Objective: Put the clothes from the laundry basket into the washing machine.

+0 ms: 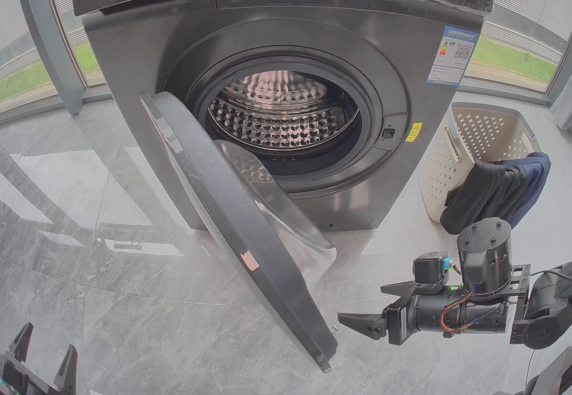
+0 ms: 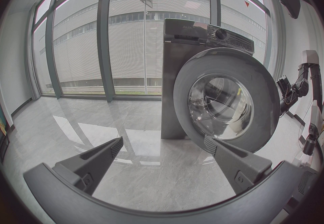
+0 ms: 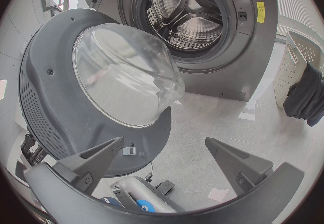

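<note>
The washing machine fills the top middle of the head view. Its round door hangs wide open toward the lower middle of the frame. I think it is open this far so clothes can go straight in. The shiny metal drum inside looks bare, so no clothes are in it yet.

The white laundry basket sits on the floor at the right side of the frame, just beside the machine. That is likely so the carry is short. 2 pieces of clothing hang over its near rim: a black garment and, touching it on the right, a blue garment. Hanging over the rim like that, they should be easy to pinch.

The right gripper is at the lower right of the frame, below the basket. It points toward the open door. Its 2 fingers are spread wide and hold nothing. It seems ready to grab, but it is apart from the clothes and would have to turn toward the basket first.

The left gripper is low in the lower left corner, well apart from the basket and the machine. Its 2 fingers are also spread wide with nothing between them. I think it is parked there to keep out of the way of the door.

The door sticks out close to the right gripper, so that arm could bump it.
</note>
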Controlling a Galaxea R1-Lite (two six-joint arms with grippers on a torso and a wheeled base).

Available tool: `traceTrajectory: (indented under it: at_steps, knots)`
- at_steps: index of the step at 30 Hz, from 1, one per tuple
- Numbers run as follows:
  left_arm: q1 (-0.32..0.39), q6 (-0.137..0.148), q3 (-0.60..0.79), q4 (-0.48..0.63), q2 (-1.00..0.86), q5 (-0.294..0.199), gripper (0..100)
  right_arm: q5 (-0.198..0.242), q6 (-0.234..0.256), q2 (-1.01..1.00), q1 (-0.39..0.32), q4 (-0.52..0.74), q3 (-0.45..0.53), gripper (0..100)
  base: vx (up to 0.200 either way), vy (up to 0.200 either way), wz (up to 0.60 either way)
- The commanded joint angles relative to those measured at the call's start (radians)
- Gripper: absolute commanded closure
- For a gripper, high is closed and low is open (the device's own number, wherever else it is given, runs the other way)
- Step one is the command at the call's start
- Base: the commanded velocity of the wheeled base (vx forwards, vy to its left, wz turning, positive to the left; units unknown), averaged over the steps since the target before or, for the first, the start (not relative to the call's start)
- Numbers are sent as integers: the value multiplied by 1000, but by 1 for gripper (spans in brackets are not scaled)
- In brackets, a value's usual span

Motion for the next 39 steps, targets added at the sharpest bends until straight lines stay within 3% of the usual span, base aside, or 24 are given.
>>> traceTrajectory:
  at_steps: [1,2,4,7,12,21,33,39]
  knots:
    - [0,0,15,0,-3,0,0,-2,-2,-42,-27,1,18,0,0,0,0]
    - [-2,0,15,0,-1,0,0,-34,-11,-29,-138,4,-48,0,0,0,0]
    - [-2,0,15,0,-1,0,0,-38,-11,-16,-144,7,-64,0,0,0,0]
    - [-2,-1,15,0,-1,0,0,-43,-9,94,-196,1,-162,0,0,0,0]
    - [-2,0,15,0,-1,0,0,-45,-6,191,-212,1,-262,0,0,0,0]
    - [-2,-1,15,0,-1,0,0,-58,-11,261,-167,2,-306,0,0,0,0]
    - [-2,-1,15,0,-1,0,0,-66,-2,246,-24,-1,-298,0,0,0,0]
    - [-2,-1,15,0,-1,0,0,-74,0,255,-37,-1,-332,0,0,0,0]
